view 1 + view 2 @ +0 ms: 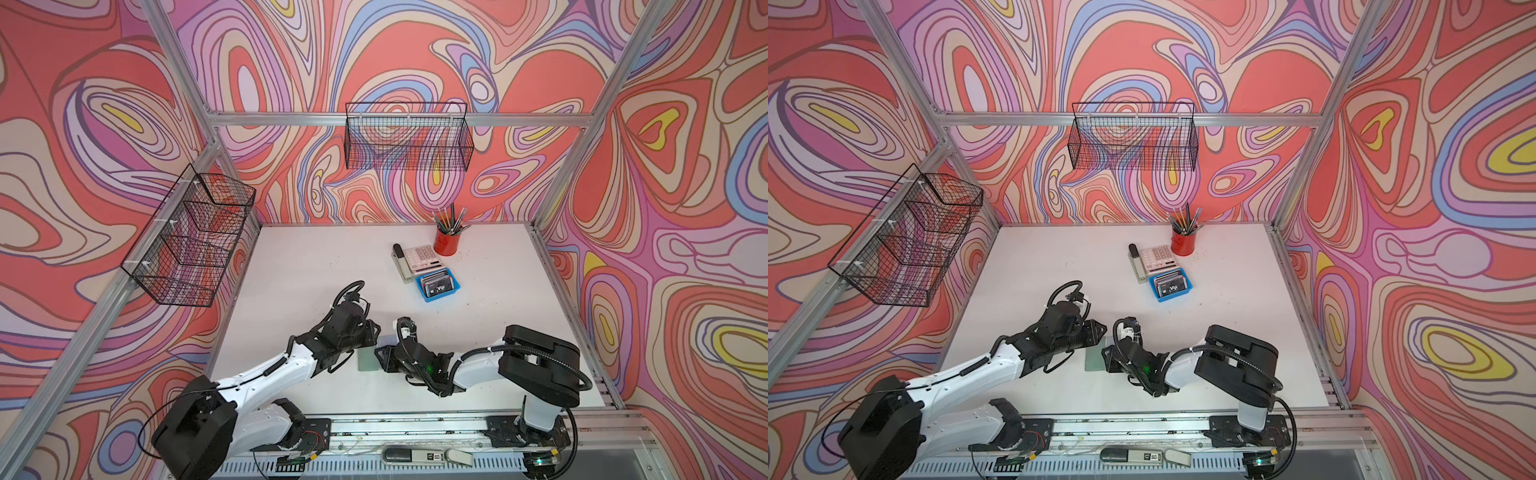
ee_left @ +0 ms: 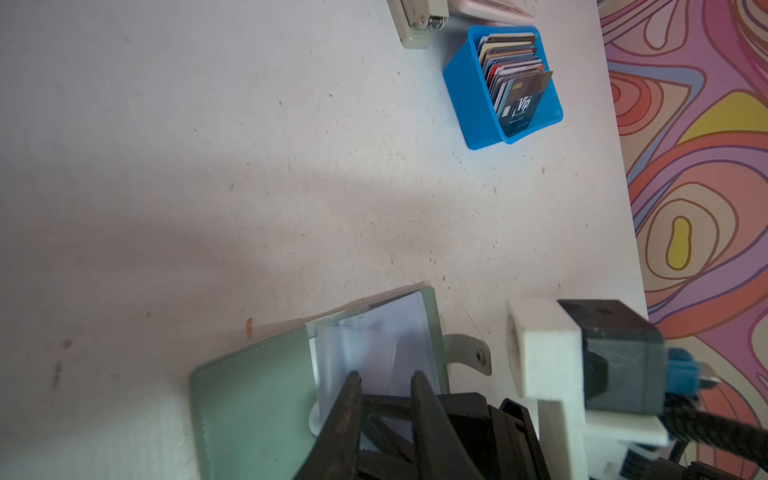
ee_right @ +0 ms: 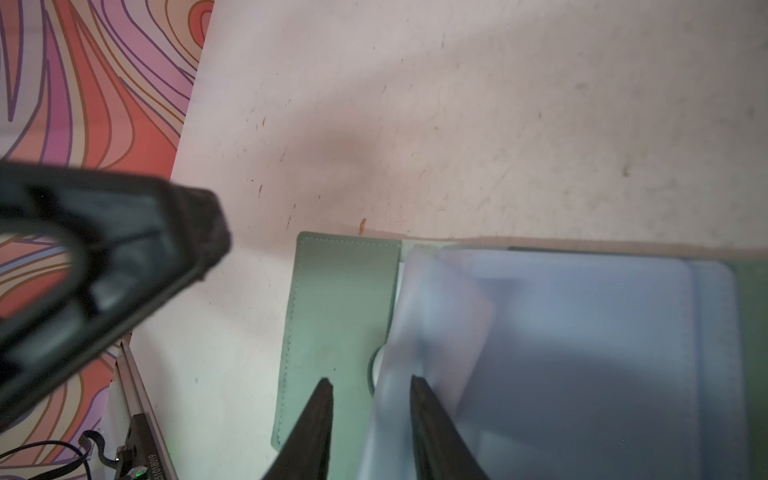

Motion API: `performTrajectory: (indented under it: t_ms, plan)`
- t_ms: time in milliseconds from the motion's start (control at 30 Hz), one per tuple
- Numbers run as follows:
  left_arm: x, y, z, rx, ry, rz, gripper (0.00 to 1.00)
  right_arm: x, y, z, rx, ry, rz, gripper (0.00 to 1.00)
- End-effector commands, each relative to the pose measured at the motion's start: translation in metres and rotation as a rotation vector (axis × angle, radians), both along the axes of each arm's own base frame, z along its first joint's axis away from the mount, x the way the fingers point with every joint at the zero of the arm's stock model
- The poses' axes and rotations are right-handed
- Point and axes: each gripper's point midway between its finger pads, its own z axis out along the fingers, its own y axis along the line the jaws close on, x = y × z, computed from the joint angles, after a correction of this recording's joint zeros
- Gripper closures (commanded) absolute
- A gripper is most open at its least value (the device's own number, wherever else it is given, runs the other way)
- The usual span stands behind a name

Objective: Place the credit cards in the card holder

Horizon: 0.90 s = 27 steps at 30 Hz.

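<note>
The sage-green card holder [image 1: 368, 359] lies open on the white table between my two arms, its clear sleeves [image 2: 374, 345] facing up and its snap tab [image 2: 469, 351] sticking out. My left gripper [image 2: 384, 376] hovers over the sleeves, fingers a narrow gap apart and holding nothing. My right gripper [image 3: 370, 382] stands open at the holder's green inner pocket [image 3: 340, 299], with a raised, blurred clear sleeve [image 3: 436, 316] against one finger. The credit cards [image 2: 515, 83] stand packed in a blue tray [image 2: 461, 91] farther back, a dark "Vip" card [image 2: 524, 104] in front.
Behind the tray [image 1: 455, 284] lie a white calculator [image 1: 422, 255] and a stapler [image 1: 402, 264], with a red cup of pencils [image 1: 448, 241] farther back. Wire baskets hang on the back wall [image 1: 409, 137] and the left wall [image 1: 191, 241]. The two wrists are close together.
</note>
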Motion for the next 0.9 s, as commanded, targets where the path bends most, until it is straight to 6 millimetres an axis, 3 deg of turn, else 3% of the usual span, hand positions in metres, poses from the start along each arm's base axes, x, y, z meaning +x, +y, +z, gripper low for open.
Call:
performTrajectory:
  t_ms: [0,200,233,533,667,700,867]
  plan:
    - [0.008,-0.019,0.002,-0.103,0.001,-0.013,0.80,-0.006,-0.007,-0.008,-0.028,0.012,0.005,0.66]
    - [0.014,-0.021,-0.024,-0.089,0.053,0.019,0.86,-0.007,-0.006,-0.004,-0.015,0.008,0.011,0.67]
    - [0.006,-0.014,-0.041,-0.064,0.087,0.027,0.87,-0.007,-0.006,-0.004,-0.017,0.008,0.011,0.66]
    - [0.000,-0.004,-0.083,0.007,0.187,0.079,0.91,-0.007,-0.001,-0.002,-0.010,0.007,0.022,0.67]
    - [-0.001,0.001,-0.090,0.028,0.196,0.095,0.92,-0.005,-0.002,0.004,-0.014,-0.005,0.020,0.66]
    - [-0.002,0.002,-0.090,0.033,0.194,0.097,0.92,-0.004,-0.001,0.016,0.006,-0.020,0.020,0.66]
    - [-0.003,0.005,-0.088,0.041,0.184,0.095,0.92,-0.001,-0.014,0.034,-0.012,-0.056,-0.014,0.63]
